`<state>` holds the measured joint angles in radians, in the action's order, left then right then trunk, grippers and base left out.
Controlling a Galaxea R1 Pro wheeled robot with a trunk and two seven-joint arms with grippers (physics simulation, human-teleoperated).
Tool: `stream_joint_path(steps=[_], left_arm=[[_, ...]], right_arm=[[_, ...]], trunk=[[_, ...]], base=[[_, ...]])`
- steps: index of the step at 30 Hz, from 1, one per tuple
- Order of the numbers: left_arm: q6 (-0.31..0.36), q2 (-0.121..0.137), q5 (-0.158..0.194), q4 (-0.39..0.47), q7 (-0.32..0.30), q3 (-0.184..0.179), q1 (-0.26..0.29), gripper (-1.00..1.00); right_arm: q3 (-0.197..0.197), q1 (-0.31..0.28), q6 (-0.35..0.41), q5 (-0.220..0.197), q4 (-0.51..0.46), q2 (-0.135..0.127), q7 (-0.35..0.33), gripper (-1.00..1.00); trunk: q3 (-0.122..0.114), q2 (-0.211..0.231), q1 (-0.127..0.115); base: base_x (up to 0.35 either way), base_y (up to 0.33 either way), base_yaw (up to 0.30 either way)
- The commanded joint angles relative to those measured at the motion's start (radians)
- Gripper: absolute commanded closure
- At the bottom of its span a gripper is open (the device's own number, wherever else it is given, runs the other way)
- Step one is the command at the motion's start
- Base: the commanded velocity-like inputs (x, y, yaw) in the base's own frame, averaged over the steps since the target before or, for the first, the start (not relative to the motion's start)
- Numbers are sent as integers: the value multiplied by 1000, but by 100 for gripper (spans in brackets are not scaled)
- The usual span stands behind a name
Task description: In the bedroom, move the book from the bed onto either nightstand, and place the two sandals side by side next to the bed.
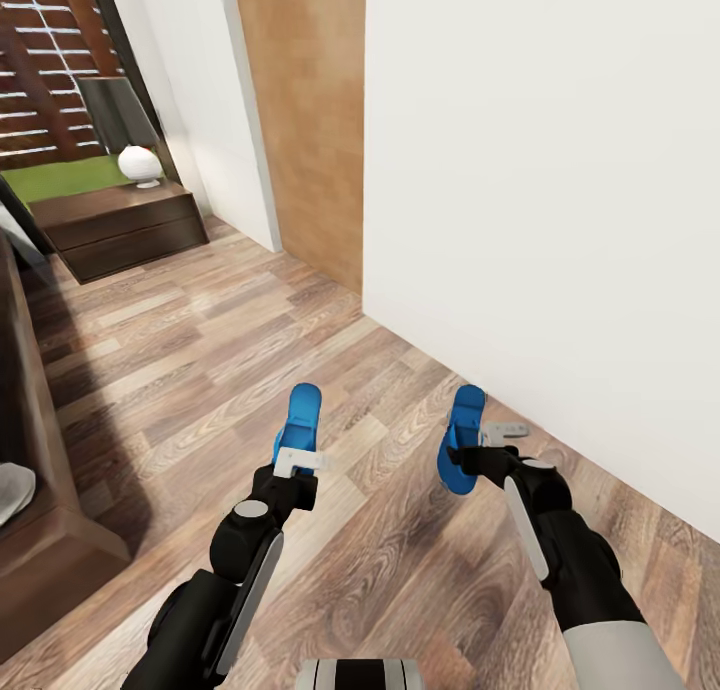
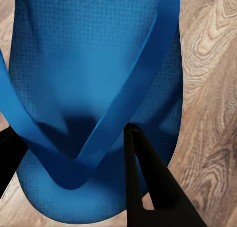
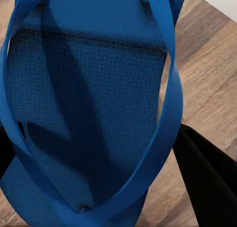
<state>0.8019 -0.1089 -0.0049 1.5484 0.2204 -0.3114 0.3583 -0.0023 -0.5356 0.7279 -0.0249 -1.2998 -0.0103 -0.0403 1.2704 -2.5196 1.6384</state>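
Evidently the sandal step is in hand: each arm carries one flat bright-blue sandal above the wood-plank floor. Left gripper jaws are closed around the left sandal; right gripper jaws grip the right sandal. Next: lower both side by side beside the dark-brown wooden bed.

Standing close on the right: a big white wall. Blocking the left side: the dark bed. Lying open between them: bare wood floor, running up to the nightstand and its lamp.
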Motion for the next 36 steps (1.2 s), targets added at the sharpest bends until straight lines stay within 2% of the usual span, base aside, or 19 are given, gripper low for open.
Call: stream_joint_path(steps=[1,8,24,36], left_arm=[[6,0,1,0,6,0,1,100],[7,4,40,1,5,10,1,100],[25,2,46,1,5,7,1,100],[25,2,46,0,5,6,1,100]], right_arm=[[1,0,6,-1,13,0,-4,100],[2,0,4,2,37,0,-5,100],[2,0,6,2,39,0,-6,100],[1,0,8,0,37,0,-6,100]], trunk=[[-5,0,-1],[-41,2,-4],[-124,5,-11],[-173,8,-16]], base=[[0,0,186],[0,0,164],[0,0,183],[0,0,158]])
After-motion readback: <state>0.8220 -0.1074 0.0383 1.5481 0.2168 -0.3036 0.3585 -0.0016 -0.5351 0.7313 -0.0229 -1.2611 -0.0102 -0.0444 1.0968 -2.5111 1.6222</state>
